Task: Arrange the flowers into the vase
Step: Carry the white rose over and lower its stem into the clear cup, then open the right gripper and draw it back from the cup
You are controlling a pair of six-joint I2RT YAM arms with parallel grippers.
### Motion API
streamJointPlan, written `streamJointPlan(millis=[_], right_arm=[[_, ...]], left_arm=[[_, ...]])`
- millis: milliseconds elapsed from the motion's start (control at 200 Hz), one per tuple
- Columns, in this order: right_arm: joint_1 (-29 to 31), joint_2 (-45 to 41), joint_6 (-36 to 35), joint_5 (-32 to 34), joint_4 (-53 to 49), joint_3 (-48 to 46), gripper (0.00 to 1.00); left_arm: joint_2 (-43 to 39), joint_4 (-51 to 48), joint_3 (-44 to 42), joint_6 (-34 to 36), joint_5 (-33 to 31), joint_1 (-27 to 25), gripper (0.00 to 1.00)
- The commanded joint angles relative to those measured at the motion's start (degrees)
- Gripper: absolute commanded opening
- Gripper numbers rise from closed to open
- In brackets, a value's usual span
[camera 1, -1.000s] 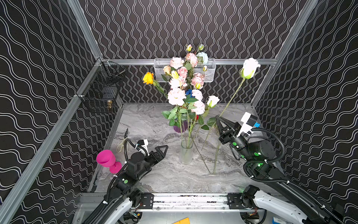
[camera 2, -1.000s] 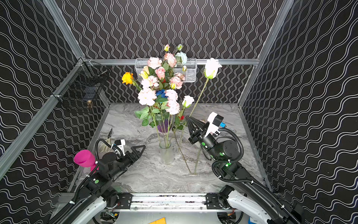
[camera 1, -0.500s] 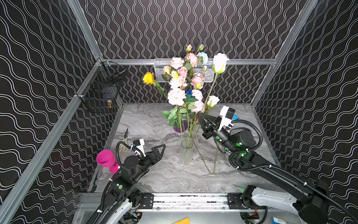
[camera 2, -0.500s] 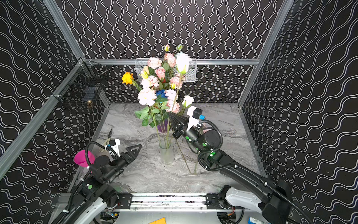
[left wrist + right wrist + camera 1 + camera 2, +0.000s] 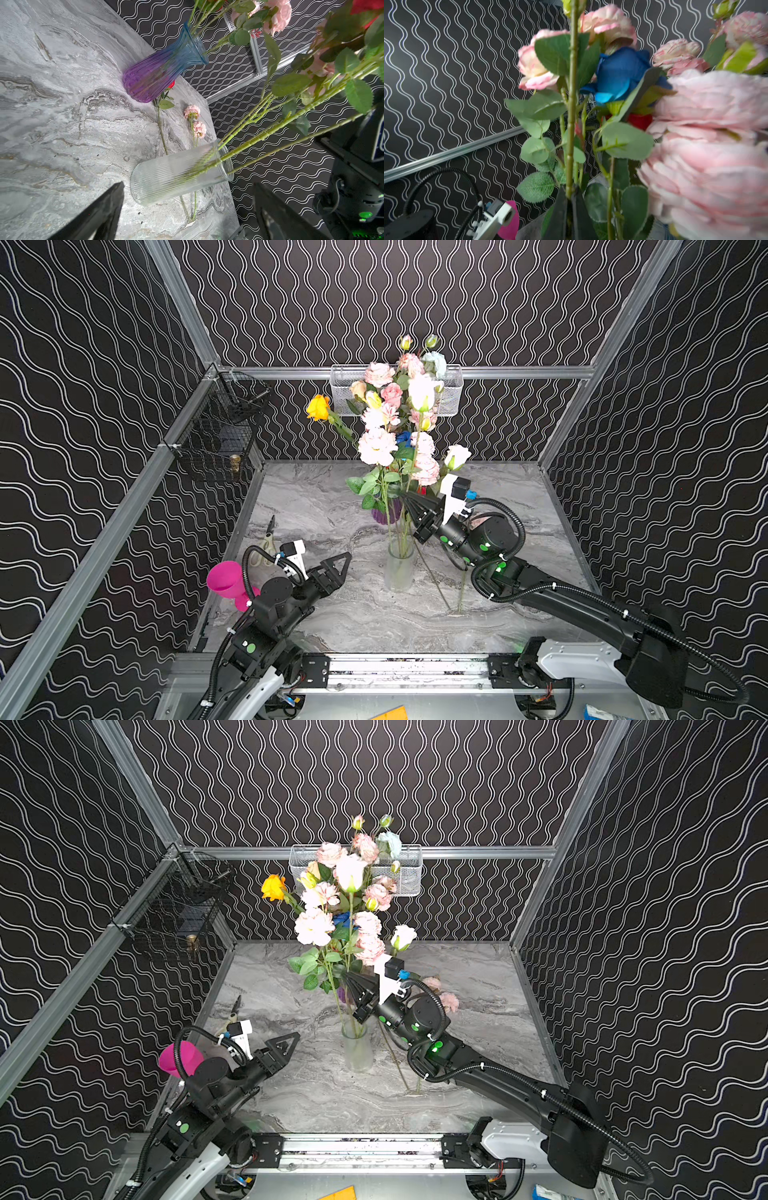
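Green knobbly rose stem [image 5: 572, 104]: we log it upright, white head [image 5: 420, 393] above our right tool [image 5: 569, 195], clamped on it; ribbed glass vase [image 5: 400, 572] below; left tool [image 5: 345, 568] parted.

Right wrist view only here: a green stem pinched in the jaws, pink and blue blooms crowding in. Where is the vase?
Observer: The clear ribbed vase stands on the table below the right gripper, several stems already in it.
Operator: Any flowers lying loose?
Observer: Two pink flowers lie flat on the table, on the right arm's side of that vase.
Operator: Is the left arm steadying the vase?
Observer: No. The left gripper is open, short of it, touching nothing.
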Motion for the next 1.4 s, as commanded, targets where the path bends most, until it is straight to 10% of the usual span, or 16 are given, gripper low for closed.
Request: streamJointPlan(millis=[0, 265, 986, 1396], right_arm=[[0.6, 0.2, -1.4, 1.4, -1.5, -0.9, 0.00], [4.7, -1.7, -3.2, 8.3, -4.0, -3.1, 0.30], [12.1, -8.5, -9.5, 22.1, -19.2, 1.1, 0.45], [12.1, -9.5, -2.1, 26.1, -50.0, 13.0, 0.68]], left_arm=[[1.0, 0.1, 1.5, 3.1, 0.5, 0.1, 0.99], [3.0, 1.3, 1.5, 4.4, 0.6, 0.1, 0.98], [8.6, 8.4, -1.0, 2.6, 2.1, 0.1, 0.99], [6.4, 4.3, 0.9, 4.6, 0.0, 0.1, 0.99]])
